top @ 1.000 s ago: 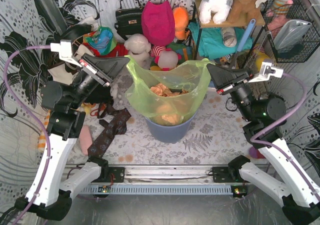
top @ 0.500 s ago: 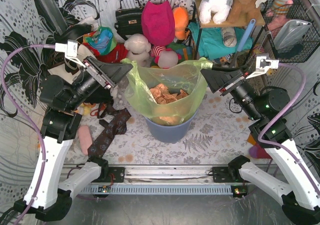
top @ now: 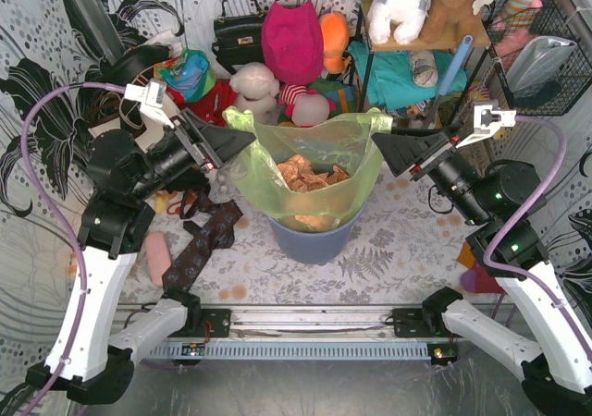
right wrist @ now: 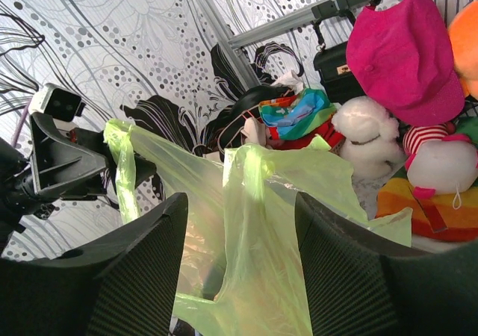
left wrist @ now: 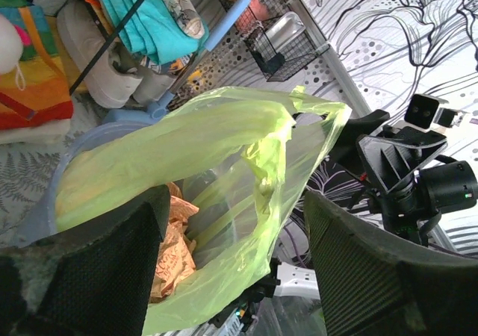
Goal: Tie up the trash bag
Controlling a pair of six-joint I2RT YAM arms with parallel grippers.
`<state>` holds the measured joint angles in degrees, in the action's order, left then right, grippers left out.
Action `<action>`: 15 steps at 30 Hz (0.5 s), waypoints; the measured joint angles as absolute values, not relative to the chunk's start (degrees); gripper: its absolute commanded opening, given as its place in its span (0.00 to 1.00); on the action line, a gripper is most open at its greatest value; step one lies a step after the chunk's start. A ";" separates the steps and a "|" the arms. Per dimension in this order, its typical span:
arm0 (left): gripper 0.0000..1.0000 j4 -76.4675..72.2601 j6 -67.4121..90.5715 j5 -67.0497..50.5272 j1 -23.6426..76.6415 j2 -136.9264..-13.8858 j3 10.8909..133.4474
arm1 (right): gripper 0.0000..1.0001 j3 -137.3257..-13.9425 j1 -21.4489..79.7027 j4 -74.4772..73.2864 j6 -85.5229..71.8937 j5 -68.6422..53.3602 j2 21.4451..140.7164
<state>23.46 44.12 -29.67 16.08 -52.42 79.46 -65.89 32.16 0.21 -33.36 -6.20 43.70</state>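
The trash bag (top: 305, 171) is seated in the blue-grey bin (top: 314, 240). The left gripper (top: 237, 143) and right gripper (top: 383, 150) are positioned at opposite bag corners, jaws parted wide, nothing clamped.

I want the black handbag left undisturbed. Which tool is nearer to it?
Left. The left tool is at the trash bag's left rim, in front of the black handbag; the right tool is at the bag's right rim, farther across.

No legible text, labels, brands or numbers are showing in any view. Everything small is appearing too blurred to read.
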 measured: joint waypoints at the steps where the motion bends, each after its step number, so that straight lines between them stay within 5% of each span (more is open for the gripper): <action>1: 0.82 22.48 44.71 -30.06 16.08 -52.38 78.72 | 0.60 -65.89 32.16 0.19 -33.36 -6.20 43.70; 8: 0.80 10.59 51.40 -33.21 16.08 -53.12 74.04 | 0.60 -65.89 32.16 0.21 -33.39 -6.22 43.90; 15: 0.62 -3.62 58.76 -38.15 16.08 -56.18 75.05 | 0.60 -67.09 32.16 0.21 -33.39 -6.24 44.75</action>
